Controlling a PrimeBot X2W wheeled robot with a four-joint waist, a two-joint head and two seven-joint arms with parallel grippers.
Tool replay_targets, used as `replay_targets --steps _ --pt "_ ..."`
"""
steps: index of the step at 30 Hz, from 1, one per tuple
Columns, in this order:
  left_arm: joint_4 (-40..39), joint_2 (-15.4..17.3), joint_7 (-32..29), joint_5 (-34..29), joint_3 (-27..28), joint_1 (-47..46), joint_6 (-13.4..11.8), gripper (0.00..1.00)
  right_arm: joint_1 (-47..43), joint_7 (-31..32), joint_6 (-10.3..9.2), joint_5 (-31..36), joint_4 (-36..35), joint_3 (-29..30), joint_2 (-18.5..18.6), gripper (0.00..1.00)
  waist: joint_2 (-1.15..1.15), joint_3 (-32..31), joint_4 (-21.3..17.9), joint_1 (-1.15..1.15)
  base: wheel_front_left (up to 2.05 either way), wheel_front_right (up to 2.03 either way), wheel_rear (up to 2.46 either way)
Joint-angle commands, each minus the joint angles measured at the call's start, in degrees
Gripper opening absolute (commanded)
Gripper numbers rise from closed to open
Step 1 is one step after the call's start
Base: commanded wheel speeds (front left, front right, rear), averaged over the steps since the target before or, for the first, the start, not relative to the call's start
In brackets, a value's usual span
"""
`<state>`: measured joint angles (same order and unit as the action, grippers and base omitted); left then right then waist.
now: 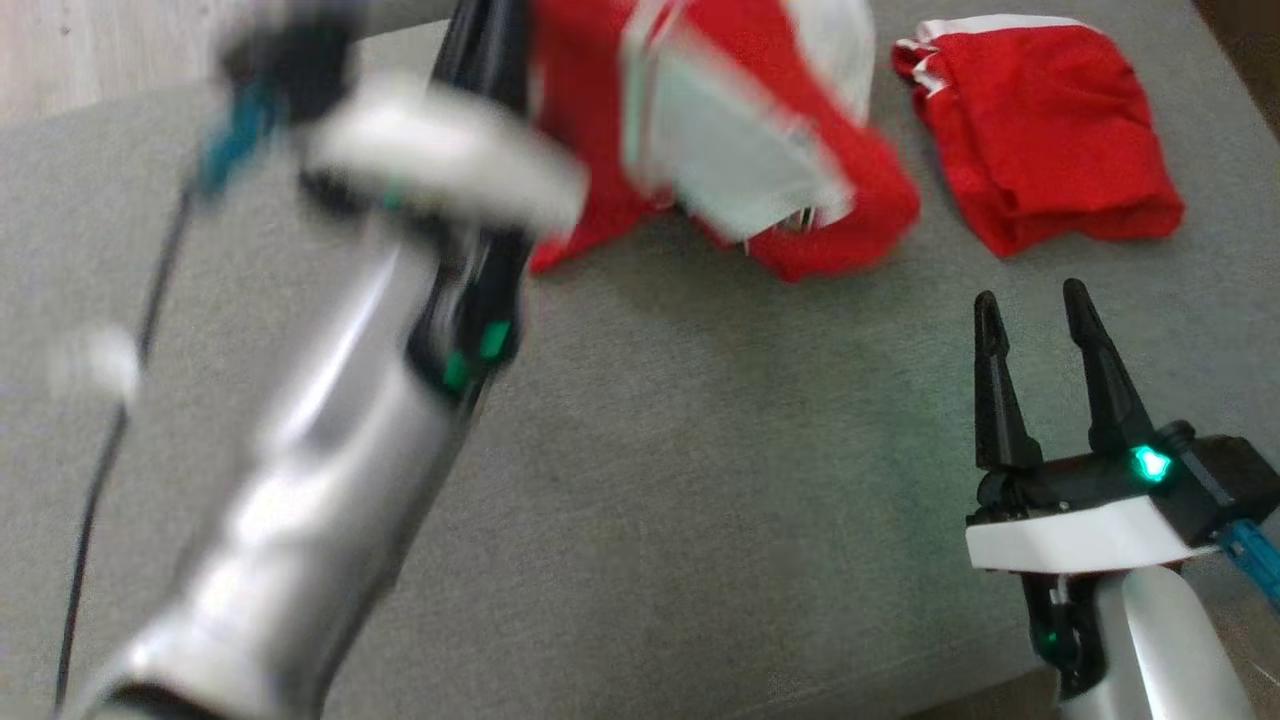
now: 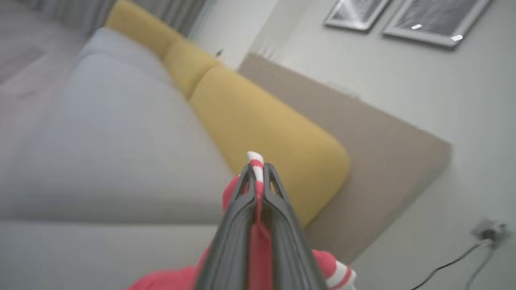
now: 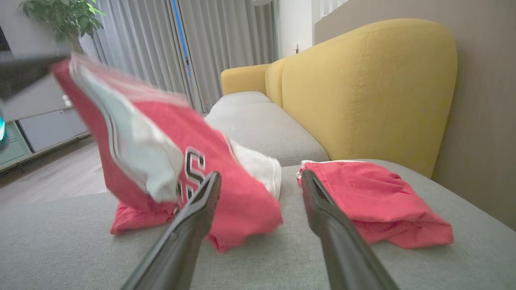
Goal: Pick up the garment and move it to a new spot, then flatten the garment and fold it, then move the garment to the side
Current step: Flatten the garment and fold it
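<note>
While my left gripper pinches a striped edge of the jersey, the cloth hangs slanting down to the sofa seat, bottom end resting there. My right gripper stands wide and empty; the jersey lies at its eleven o'clock.

The garment is red with white panels and a black number.
</note>
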<state>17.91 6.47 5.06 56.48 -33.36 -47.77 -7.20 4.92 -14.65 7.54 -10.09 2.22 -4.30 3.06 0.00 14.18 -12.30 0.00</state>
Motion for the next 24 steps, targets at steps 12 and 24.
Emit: replay_targets --steps 12,24 --pt "0.6 6.0 9.5 1.0 8.3 21.6 0.2 0.0 -0.6 -0.3 -0.05 1.0 -2.6 0.5 0.8 1.0 0.0 2.4 7.6 0.0 0.0 0.0 0.0" --pt "-6.5 10.7 9.9 -11.7 15.6 32.9 -4.2 0.85 -0.7 -0.3 -0.05 1.2 -2.7 0.8 2.1 1.0 0.0 2.0 11.2 0.0 0.0 0.0 0.0"
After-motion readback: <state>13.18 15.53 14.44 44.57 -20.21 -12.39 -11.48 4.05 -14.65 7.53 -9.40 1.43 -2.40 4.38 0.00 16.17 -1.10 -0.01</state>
